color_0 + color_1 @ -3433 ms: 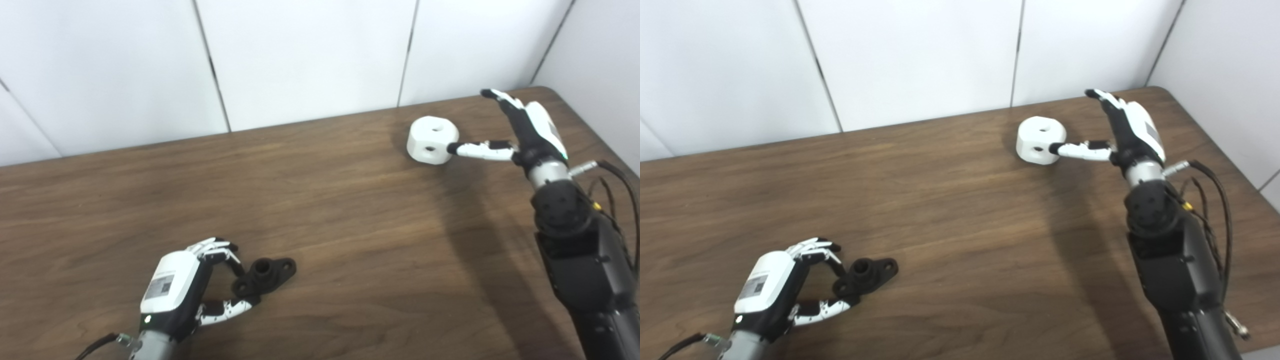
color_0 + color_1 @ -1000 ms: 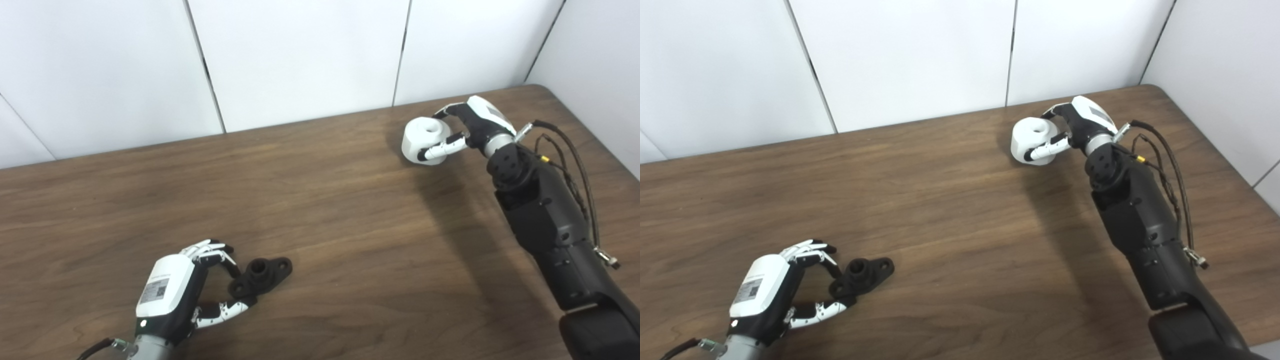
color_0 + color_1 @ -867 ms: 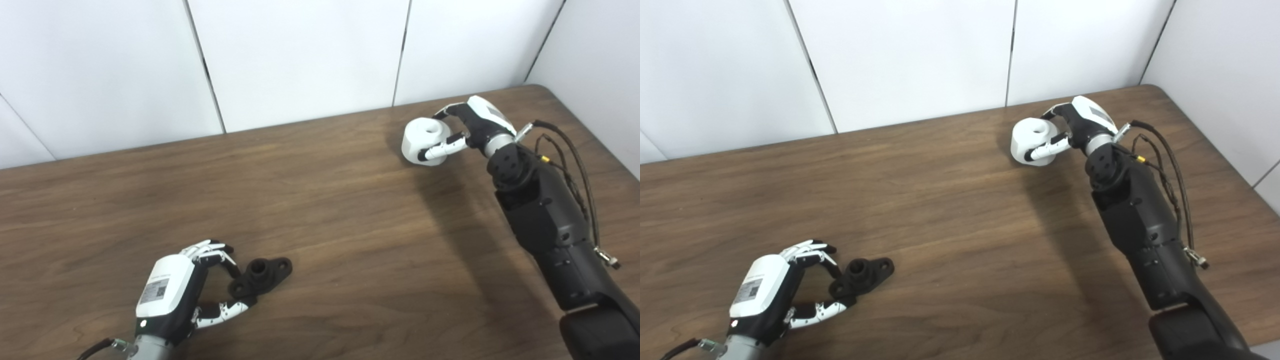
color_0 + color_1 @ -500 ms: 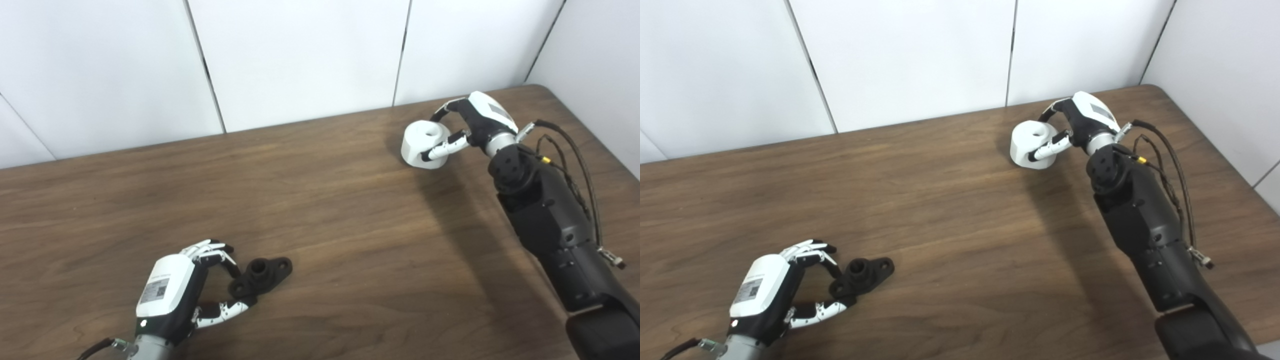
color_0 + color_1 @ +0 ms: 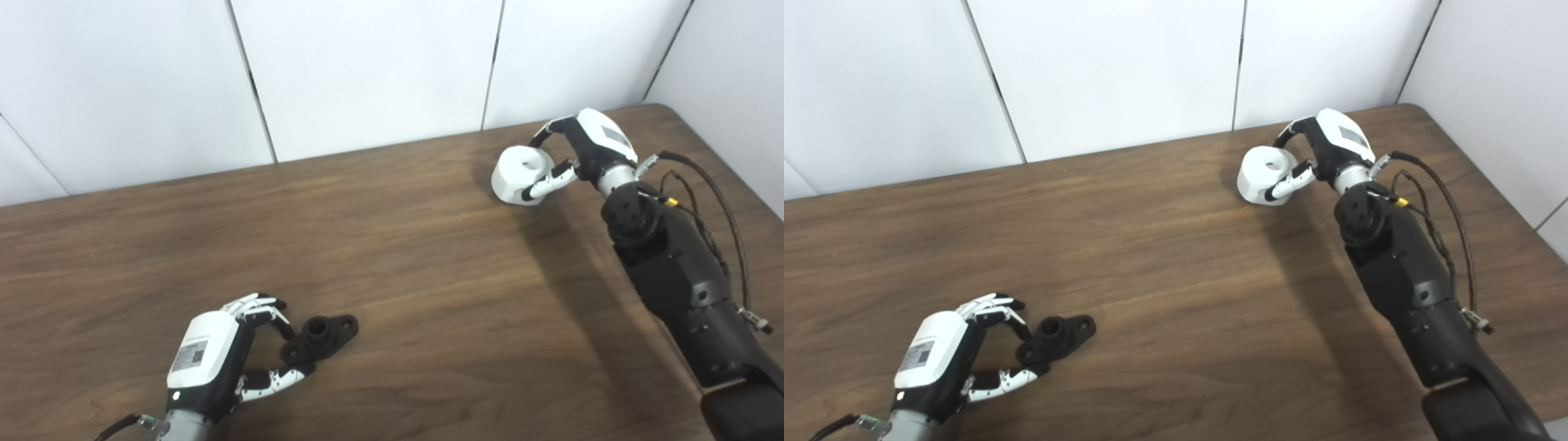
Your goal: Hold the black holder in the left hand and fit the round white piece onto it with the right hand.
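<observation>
While the left eye view looks down on the brown wooden table (image 5: 398, 257), the right hand (image 5: 585, 153) sits at the far right with fingers curled over the round white piece (image 5: 519, 174) and thumb against its near side, clasping it. At the near left, the left hand (image 5: 214, 361) pinches the near end of the black holder (image 5: 320, 337), which lies flat on the wood.

From the right eye view, the right hand (image 5: 1326, 153) grips the white piece (image 5: 1263, 174) the same way; whether it is clear of the table I cannot tell. The holder (image 5: 1056, 337) lies well apart from it, its near lug between the left hand's (image 5: 940, 367) fingers and thumb.
</observation>
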Robot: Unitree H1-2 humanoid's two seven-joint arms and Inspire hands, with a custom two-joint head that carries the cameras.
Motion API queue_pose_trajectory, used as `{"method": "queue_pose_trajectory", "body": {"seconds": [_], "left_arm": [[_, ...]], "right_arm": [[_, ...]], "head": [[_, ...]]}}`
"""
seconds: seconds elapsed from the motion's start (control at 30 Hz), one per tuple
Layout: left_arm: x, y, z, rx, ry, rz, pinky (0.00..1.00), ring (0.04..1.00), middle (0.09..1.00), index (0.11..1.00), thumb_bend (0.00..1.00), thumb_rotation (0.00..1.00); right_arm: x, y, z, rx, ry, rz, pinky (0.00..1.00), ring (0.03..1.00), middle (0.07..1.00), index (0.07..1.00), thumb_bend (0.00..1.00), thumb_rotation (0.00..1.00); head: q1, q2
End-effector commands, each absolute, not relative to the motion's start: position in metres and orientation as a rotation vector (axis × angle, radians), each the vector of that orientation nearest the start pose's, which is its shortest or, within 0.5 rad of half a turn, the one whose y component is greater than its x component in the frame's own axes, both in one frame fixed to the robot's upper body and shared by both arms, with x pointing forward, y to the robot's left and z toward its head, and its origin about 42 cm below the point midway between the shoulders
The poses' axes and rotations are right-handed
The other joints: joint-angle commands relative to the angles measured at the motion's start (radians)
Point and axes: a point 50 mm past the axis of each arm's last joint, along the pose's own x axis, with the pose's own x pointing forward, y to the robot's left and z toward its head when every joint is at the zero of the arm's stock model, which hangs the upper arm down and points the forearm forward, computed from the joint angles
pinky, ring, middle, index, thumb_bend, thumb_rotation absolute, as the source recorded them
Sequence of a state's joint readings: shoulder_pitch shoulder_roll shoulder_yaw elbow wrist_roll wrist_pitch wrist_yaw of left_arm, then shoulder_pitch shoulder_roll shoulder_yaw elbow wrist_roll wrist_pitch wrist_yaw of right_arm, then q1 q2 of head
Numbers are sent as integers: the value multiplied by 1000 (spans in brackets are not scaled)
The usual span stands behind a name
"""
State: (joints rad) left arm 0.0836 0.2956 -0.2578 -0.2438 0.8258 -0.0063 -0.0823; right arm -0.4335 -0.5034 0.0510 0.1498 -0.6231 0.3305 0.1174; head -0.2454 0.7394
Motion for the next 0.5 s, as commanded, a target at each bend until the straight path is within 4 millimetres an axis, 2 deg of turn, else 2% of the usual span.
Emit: {"method": "queue_pose_trajectory", "body": {"seconds": [0.0,0.17,0.47], "left_arm": [[238,227,114,1107,-91,-332,820,847,763,486,522,53],[239,224,115,1100,-89,-330,821,850,764,486,522,53],[240,217,115,1109,-83,-348,827,849,770,486,522,54]], "right_arm": [[416,-364,253,-1123,-21,-188,849,869,783,484,524,132],[402,-355,256,-1132,-38,-141,875,875,781,485,523,133],[367,-317,272,-1106,-119,-12,908,895,786,485,523,135]], "head": [[4,1],[14,5],[43,10]]}}
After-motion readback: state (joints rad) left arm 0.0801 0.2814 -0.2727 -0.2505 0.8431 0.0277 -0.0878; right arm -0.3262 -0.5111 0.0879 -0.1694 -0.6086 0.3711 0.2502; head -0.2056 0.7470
